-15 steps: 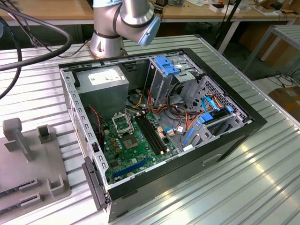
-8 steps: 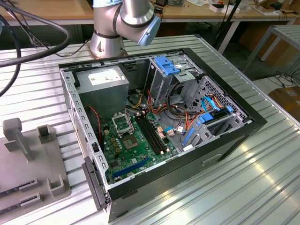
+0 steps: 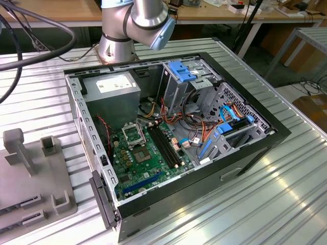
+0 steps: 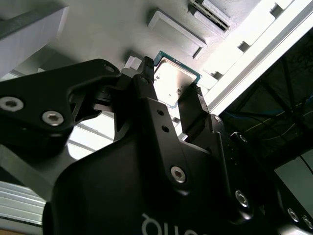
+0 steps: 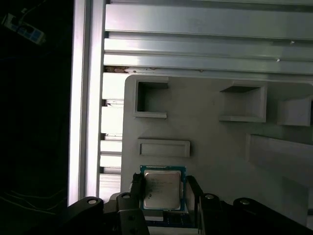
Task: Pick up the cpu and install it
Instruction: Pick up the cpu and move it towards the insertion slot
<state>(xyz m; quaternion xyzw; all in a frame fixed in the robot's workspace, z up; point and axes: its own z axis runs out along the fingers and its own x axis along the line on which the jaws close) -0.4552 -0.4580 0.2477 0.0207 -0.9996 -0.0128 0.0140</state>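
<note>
The cpu (image 5: 163,190) is a small square chip with a silver-grey face and a green rim. It sits between the two black fingers of my gripper (image 5: 165,179), over a pale grey fixture tray (image 5: 210,147). In the second wrist view the cpu (image 4: 172,82) shows again, and the gripper (image 4: 172,76) has one fingertip at each of two opposite edges. The jaws look closed against the chip. Whether it still rests on the tray I cannot tell. The metal-framed socket (image 3: 134,135) lies open on the green motherboard (image 3: 148,158) inside the computer case (image 3: 204,168).
The grey tray (image 3: 30,173) with raised blocks and pockets stands at the exterior view's left, beside the case. A grey power-supply box (image 3: 113,94), black memory slots (image 3: 166,145), drive cages and cable bundles crowd the case. The arm's base (image 3: 118,43) stands behind it on the ribbed metal table (image 3: 286,199).
</note>
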